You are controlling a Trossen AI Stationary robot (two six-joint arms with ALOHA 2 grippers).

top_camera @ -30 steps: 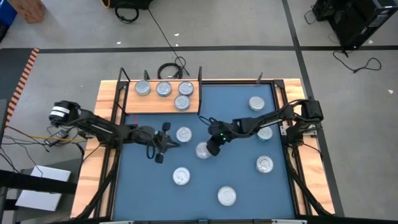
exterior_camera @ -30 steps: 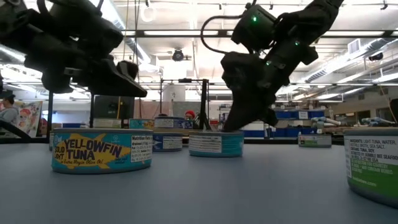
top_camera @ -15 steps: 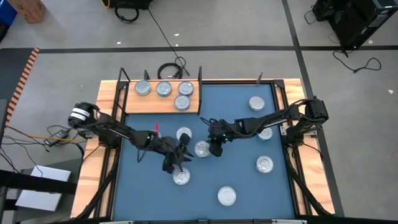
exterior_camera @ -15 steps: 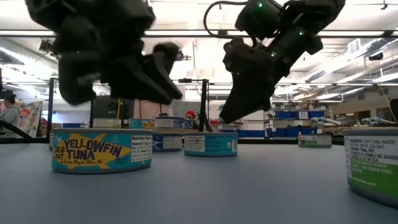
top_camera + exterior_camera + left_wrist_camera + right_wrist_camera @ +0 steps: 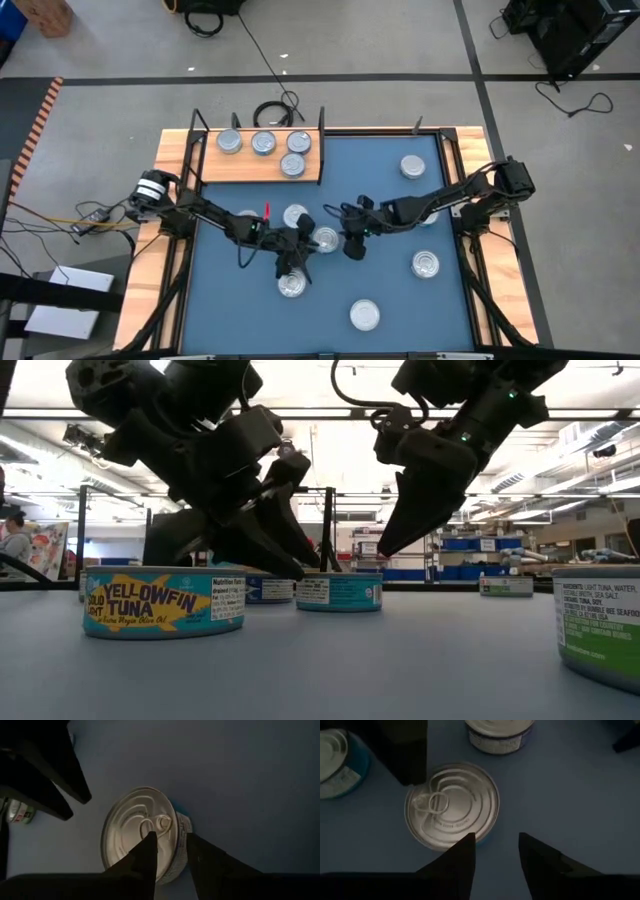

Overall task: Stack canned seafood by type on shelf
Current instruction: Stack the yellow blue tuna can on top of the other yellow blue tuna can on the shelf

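Several silver tins of canned seafood lie on the blue mat [image 5: 370, 180]. More stand on the wooden shelf [image 5: 212, 170] at the far left. My left gripper [image 5: 169, 845] is open over the near rim of a teal-labelled tin: one finger above the lid, the other outside the wall. My right gripper [image 5: 497, 845] is open, raised just to the right of that teal-labelled tin [image 5: 325, 240], with only mat between its fingers. My left gripper points down at the teal-labelled tin's near rim, with one finger [image 5: 148, 851] over the lid and the other beyond the wall. Whether either finger touches the tin I cannot tell.
Another tin [image 5: 295, 215] stands just beyond the two grippers. Further tins sit at the near middle [image 5: 364, 315], right [image 5: 426, 264] and far right [image 5: 412, 166]. Black posts [image 5: 322, 125] rise at the shelf's ends. A green-labelled tin [image 5: 600, 625] stands close to the low camera.
My left gripper has travelled toward the table's right and near edges and come down over the teal tin, opening on the way. My right gripper has risen off the teal tin's lid, shifted a little to the right, and opened.
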